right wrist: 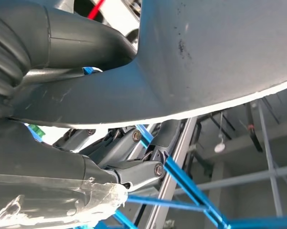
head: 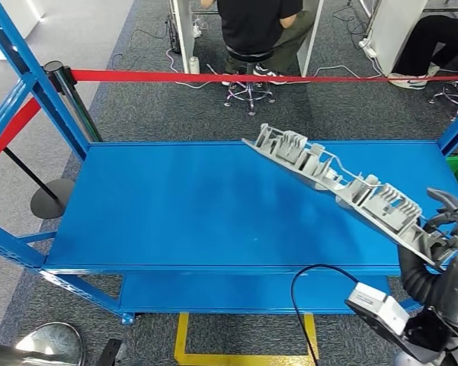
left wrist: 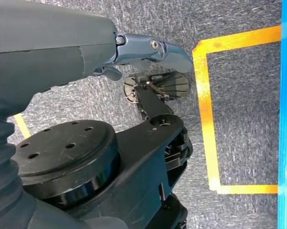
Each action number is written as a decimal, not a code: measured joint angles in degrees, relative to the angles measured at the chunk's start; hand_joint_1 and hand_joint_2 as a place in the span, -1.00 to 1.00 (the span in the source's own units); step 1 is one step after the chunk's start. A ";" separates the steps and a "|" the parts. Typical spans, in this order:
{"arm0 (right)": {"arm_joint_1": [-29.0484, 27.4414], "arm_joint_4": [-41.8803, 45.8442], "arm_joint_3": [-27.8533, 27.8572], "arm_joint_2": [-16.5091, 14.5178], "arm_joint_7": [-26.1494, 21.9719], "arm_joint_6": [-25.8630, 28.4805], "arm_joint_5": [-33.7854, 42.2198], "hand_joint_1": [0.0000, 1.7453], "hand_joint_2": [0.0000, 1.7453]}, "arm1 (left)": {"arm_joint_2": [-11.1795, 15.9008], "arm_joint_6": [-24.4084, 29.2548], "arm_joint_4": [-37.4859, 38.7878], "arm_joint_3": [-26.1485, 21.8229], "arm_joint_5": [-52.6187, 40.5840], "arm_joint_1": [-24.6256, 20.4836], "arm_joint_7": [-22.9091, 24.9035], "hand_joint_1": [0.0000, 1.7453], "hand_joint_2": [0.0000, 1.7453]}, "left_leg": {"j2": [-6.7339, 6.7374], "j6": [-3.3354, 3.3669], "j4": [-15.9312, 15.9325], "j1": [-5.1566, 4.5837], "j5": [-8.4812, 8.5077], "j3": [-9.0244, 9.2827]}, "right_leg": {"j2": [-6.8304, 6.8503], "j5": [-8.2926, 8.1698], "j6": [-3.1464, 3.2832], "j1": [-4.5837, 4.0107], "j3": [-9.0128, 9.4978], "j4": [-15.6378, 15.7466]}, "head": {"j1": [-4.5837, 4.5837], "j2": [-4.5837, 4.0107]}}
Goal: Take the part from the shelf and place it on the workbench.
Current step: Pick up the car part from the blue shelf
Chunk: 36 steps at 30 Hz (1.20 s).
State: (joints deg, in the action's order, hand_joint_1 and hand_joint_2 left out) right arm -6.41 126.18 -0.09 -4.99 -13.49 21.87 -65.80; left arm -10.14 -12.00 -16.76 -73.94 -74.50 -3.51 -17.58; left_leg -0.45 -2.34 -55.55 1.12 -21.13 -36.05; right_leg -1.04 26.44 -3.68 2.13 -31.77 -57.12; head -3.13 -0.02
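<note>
Blue steel table (head: 174, 206) ahead, smooth and bare. My right hand (head: 445, 229) grips one end of the part (head: 341, 183), a long ribbed grey casting, slanting above the table's right half. Left hand (left wrist: 149, 47) hangs over carpet, fingers extended, holding nothing.

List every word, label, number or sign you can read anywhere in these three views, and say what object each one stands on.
No readable text in any view.
Grey part, held by the right hand: ribs and moulded shapes, no lettering that can be made out.
Blue workbench: plain surface, no label.
Red barrier tape: no print.
Yellow floor marking: a bare outline, no characters.
Left hand: no marking.
</note>
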 joint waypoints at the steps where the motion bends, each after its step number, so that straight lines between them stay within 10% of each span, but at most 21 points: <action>1: -0.08 0.37 0.20 -0.14 -0.33 0.06 0.55 1.00 1.00 | 0.00 0.00 0.00 0.01 -0.01 0.01 -0.08 -1.00 1.00 | 0.00 0.00 0.00 0.00 0.00 0.00 | 0.00 0.00 0.00 0.00 0.00 0.00 | 0.00 0.00; 4: -0.48 1.26 0.68 -0.50 -1.19 0.07 2.14 1.00 1.00 | 0.03 0.00 -0.01 0.01 -0.02 0.02 -0.39 -1.00 1.00 | 0.00 0.04 -0.13 -0.05 -0.11 -0.05 | -0.03 -0.05 -0.10 0.17 0.06 0.22 | 0.01 0.00; 8: -0.89 2.15 1.09 -1.07 -2.55 -0.36 5.54 1.00 1.00 | 0.14 -0.30 -0.02 -0.06 0.12 0.05 -0.66 -1.00 1.00 | 0.20 1.96 2.56 -0.13 1.39 1.47 | 0.23 -0.20 -1.12 0.35 0.74 1.34 | -0.17 0.01; 13: -0.90 2.81 2.07 -1.34 -5.03 -2.15 11.59 1.00 1.00 | 0.05 -0.96 -0.02 -0.41 0.61 -0.16 -0.79 -1.00 1.00 | 0.65 2.09 3.80 0.25 2.30 1.71 | 0.63 7.92 -1.23 0.17 -4.62 -12.75 | -0.06 0.00; 18: -0.87 3.20 2.71 -1.62 -5.69 -2.66 12.33 1.00 1.00 | 0.12 -0.99 -0.16 -0.54 0.64 -0.03 -0.66 -1.00 1.00 | 0.39 -0.24 0.95 1.25 2.21 -0.49 | 0.68 2.63 -2.70 0.88 2.43 -1.75 | 0.08 0.01; 23: -1.03 3.39 3.43 -2.29 -6.13 -3.18 12.65 1.00 1.00 | 0.18 -0.92 -0.28 -0.71 0.63 0.44 -0.11 -1.00 1.00 | 0.06 -1.37 -1.14 1.18 1.80 -2.04 | 0.22 2.10 0.59 0.84 0.24 -3.33 | -0.38 0.02; 28: -1.13 3.68 4.09 -2.89 -6.26 -3.28 13.22 1.00 1.00 | 0.04 -0.89 -0.28 -0.75 0.63 0.33 0.17 -1.00 1.00 | 0.17 -0.70 -16.93 0.63 -10.36 -6.59 | 0.43 -0.55 2.28 -0.05 -3.13 -3.22 | -0.73 0.02; 30: -1.25 3.74 4.42 -3.15 -6.13 -3.28 13.79 1.00 1.00 | 0.04 -0.87 -0.28 -0.76 0.63 0.26 0.26 -1.00 1.00 | 0.17 -0.04 -17.08 0.30 -9.89 -4.43 | 0.47 -1.43 2.27 -0.37 -4.36 -3.23 | -0.72 0.02; 34: -1.47 4.34 5.54 -3.76 -5.89 -3.15 15.18 1.00 1.00 | -0.04 -0.87 -0.30 -0.76 0.65 -0.13 0.49 -1.00 1.00 | 0.07 1.27 -4.28 -0.45 -7.60 5.87 | 0.41 -3.00 1.24 -0.63 -5.70 -3.22 | -0.71 0.02; 36: -1.57 4.70 6.16 -3.97 -5.97 -3.08 15.46 1.00 1.00 | -0.13 -0.89 -0.31 -0.77 0.64 -0.26 0.63 -1.00 1.00 | 0.02 1.40 -1.85 -0.69 -8.00 7.02 | 0.50 -3.92 0.37 -0.70 -5.88 -2.94 | -0.68 0.02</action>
State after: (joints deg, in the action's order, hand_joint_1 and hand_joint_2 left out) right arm -7.99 130.89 6.07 -8.96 -19.46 18.79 -50.34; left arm -10.27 -12.88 -17.07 -74.70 -73.86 -3.77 -16.95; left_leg -0.44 -0.94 -57.40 0.43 -29.13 -29.03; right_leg -0.55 22.52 -3.32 1.43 -37.65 -60.06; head -3.80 0.00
